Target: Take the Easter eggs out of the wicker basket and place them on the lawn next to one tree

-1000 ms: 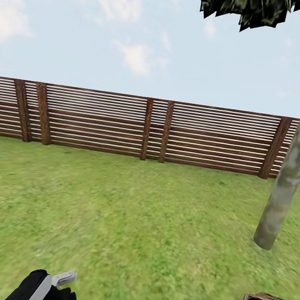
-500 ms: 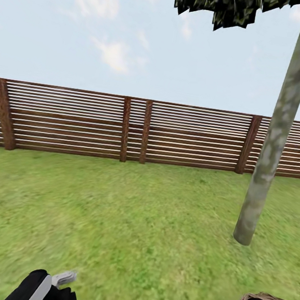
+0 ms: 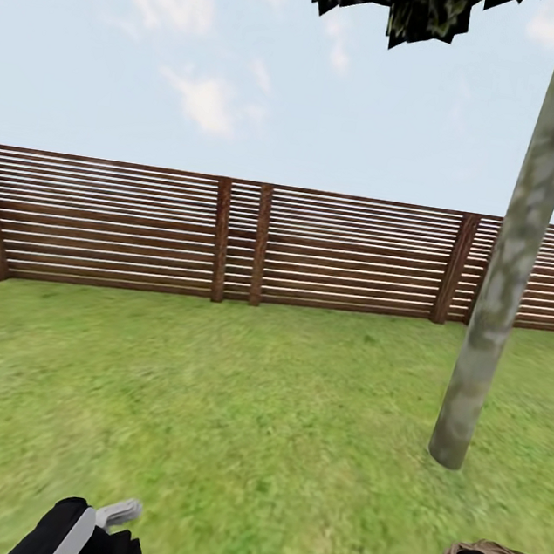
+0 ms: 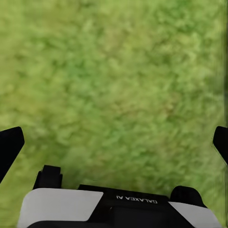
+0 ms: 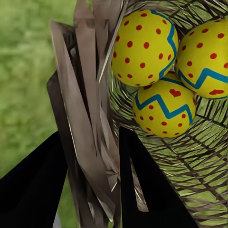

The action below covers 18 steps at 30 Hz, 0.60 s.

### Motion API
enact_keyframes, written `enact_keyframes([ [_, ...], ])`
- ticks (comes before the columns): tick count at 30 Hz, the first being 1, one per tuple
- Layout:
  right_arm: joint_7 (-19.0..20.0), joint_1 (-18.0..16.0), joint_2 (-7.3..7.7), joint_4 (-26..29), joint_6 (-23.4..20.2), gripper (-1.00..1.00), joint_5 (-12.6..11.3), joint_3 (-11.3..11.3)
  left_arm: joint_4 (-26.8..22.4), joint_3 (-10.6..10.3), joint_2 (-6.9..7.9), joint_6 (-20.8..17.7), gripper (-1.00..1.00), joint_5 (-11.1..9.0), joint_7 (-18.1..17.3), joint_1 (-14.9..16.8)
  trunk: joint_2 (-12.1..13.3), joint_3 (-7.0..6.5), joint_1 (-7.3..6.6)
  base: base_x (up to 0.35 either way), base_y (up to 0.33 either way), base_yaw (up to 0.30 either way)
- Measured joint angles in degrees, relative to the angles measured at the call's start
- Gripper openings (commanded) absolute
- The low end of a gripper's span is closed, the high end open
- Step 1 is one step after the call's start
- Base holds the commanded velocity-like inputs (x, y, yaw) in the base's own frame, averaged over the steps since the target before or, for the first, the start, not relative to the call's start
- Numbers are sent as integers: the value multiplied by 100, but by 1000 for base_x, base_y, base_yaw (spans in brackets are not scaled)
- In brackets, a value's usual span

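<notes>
Three Easter eggs [image 5: 161, 71] sit bunched together inside the wicker basket [image 5: 90, 118], whose braided rim is clamped between the right gripper's [image 5: 90, 180] fingers and carried low on the robot's right. The left gripper [image 4: 114, 142] hangs spread wide and empty over the lawn [image 3: 232, 412]. A tree [image 3: 501, 282] stands ahead to the right, before the fence [image 3: 229, 239].

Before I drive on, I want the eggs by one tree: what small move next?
Probably roll forward toward the tree, ahead and right. The right gripper grips the wicker basket rim, all three Easter eggs inside.
</notes>
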State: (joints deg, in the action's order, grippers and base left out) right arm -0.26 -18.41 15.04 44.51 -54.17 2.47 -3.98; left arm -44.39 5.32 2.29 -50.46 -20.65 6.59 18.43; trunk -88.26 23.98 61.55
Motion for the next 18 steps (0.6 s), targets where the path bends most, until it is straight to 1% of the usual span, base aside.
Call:
enact_keyframes([
  [10, -9, 0, -9, 0, 0, -100, 2, 14, 0, -3, -7, 1, 100, 0, 0, 0, 0, 0, 0, 313, -203, 0],
  [18, -10, 0, -9, 0, 0, -100, 16, 8, 0, -7, -43, 1, 100, 0, 0, 0, 0, 0, 0, 309, -207, 0],
])
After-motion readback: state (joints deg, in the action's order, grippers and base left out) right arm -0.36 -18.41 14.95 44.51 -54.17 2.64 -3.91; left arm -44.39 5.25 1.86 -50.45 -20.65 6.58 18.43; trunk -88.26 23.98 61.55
